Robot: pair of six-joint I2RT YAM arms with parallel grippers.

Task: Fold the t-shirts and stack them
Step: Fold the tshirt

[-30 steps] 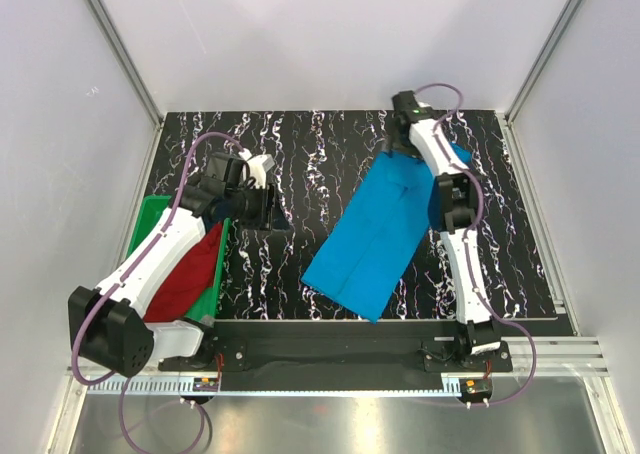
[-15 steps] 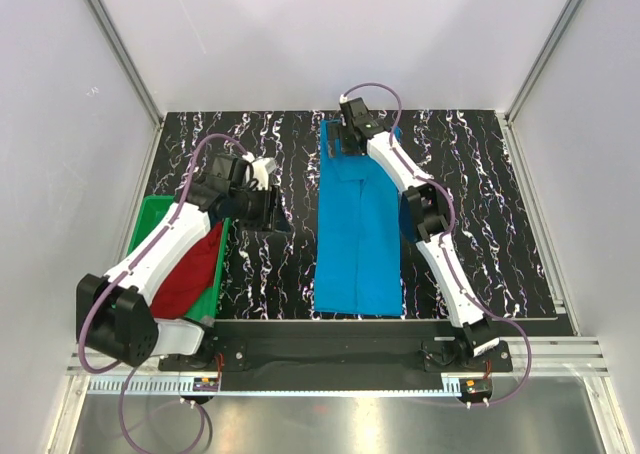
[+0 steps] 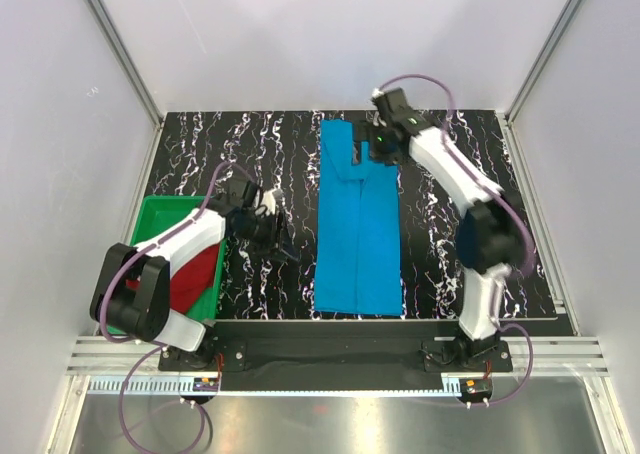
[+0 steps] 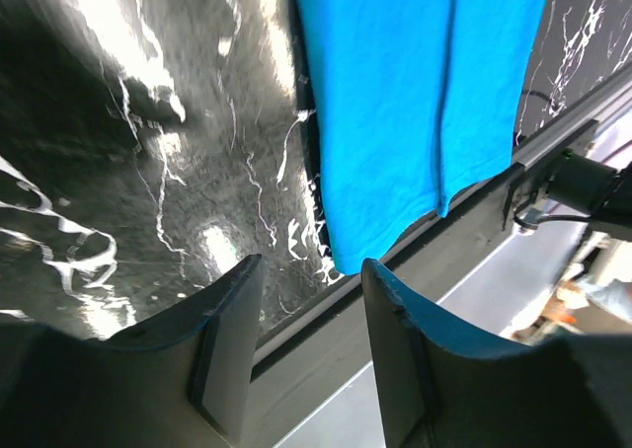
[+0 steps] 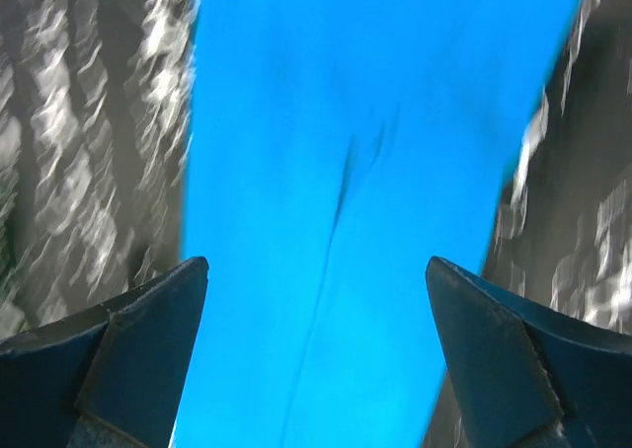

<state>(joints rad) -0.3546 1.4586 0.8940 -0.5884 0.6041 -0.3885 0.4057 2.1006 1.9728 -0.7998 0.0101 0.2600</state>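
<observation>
Right gripper (image 3: 375, 149), fingers spread and empty, hovers over far end of sky-blue t-shirt (image 3: 357, 234), likely for next fold; left gripper (image 3: 278, 242), parted and empty, waits beside it, dark red t-shirt (image 3: 195, 274) in green bin (image 3: 160, 204) behind.

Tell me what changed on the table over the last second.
The blue t-shirt swung from a slant to lie straight along the middle of the table. The right claw, which dragged its far end leftward, now hovers open above it, apparently released. The left claw sank lower beside the green bin. The red t-shirt stayed in the bin.
</observation>
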